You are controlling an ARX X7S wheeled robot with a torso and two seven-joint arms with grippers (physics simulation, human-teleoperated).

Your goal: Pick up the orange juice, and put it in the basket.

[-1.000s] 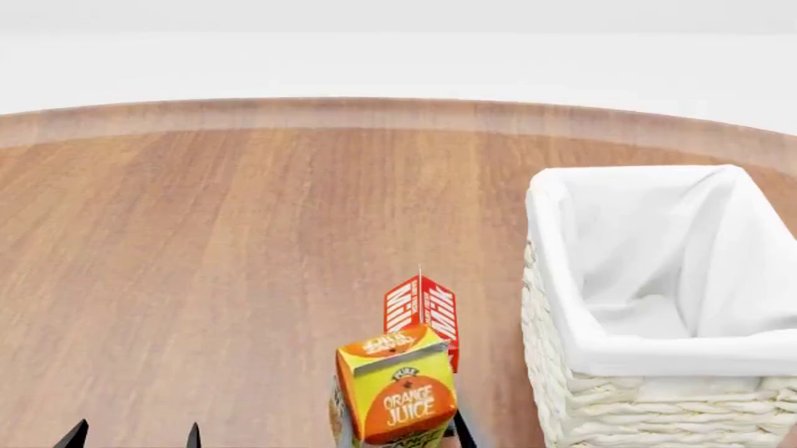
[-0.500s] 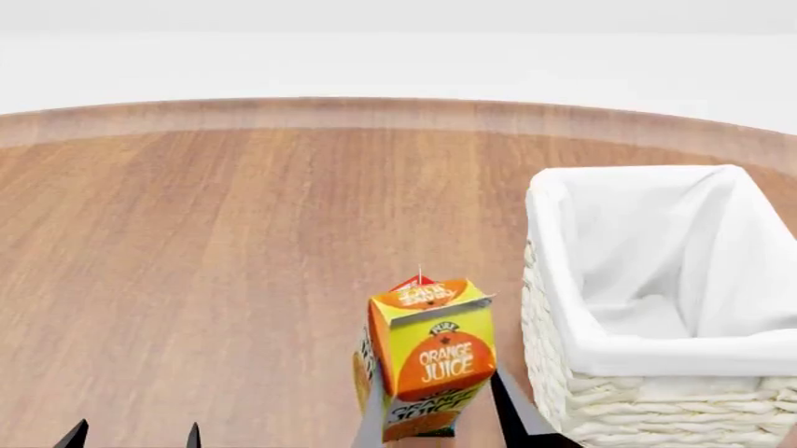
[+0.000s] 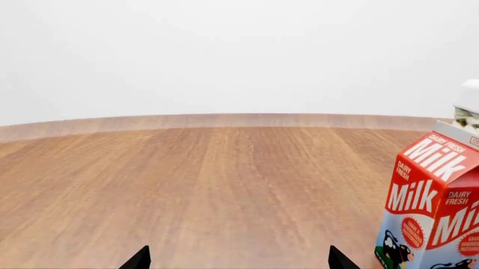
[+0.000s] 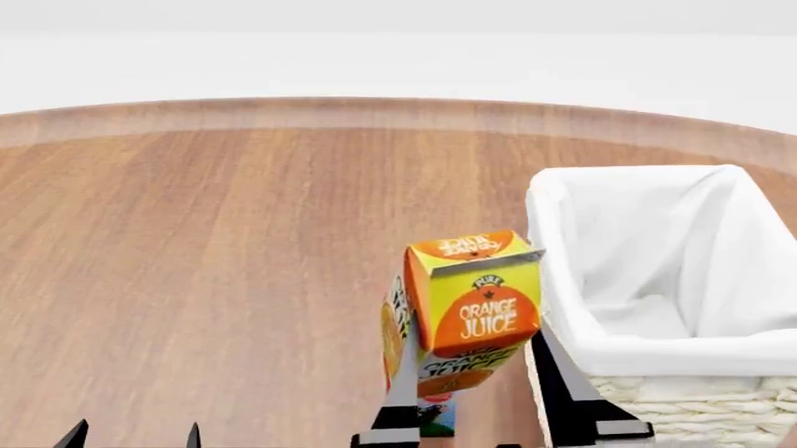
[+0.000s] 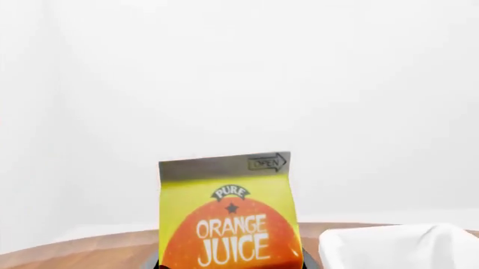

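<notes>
the right end effector [image 4: 480, 387] is clamped on the orange juice [image 4: 471, 303], holding it clear of the counter [image 4: 224, 243] at lower centre, just left of the basket [image 4: 561, 280]. the carton looks light and fairly stiff, with smooth walls that may slip or dent; the flat sides below the gable seem the best hold. its base and the finger contact are partly hidden, and a milk carton [image 3: 434, 207] is mostly covered behind it. the left end effector [image 3: 233, 260] shows only two spread tips, holding nothing.
</notes>
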